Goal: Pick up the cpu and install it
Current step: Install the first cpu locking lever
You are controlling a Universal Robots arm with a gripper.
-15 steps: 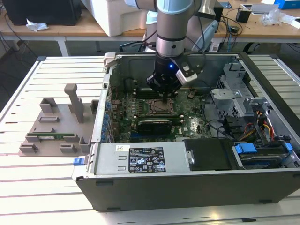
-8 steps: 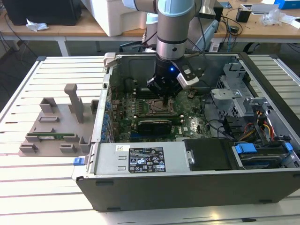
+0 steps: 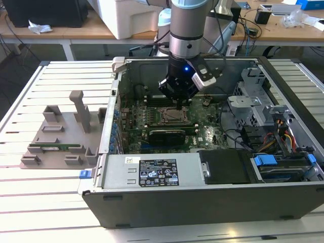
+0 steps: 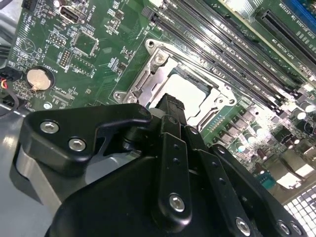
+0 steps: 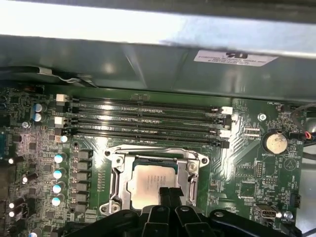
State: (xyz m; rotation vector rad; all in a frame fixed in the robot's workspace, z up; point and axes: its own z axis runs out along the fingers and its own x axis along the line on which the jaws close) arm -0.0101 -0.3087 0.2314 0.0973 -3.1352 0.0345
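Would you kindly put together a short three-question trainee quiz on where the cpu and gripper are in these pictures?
1. True or false: the cpu lies inside the socket frame on the motherboard.
2. The gripper hangs over: A) the grey fixture outside the case, B) the motherboard, C) the drive bay.
3. Fill in: the four long slots beside the socket are ____ of memory sticks.

Key: 1 true; 2 B; 3 empty.

Cpu [image 5: 149,186]: small flat square chip, pale silvery top, thin darker rim. Lying flat and level inside the square metal-framed socket [image 5: 117,170] on the green motherboard [image 5: 242,168]; also seen in the second wrist view [image 4: 190,93], partly hidden.
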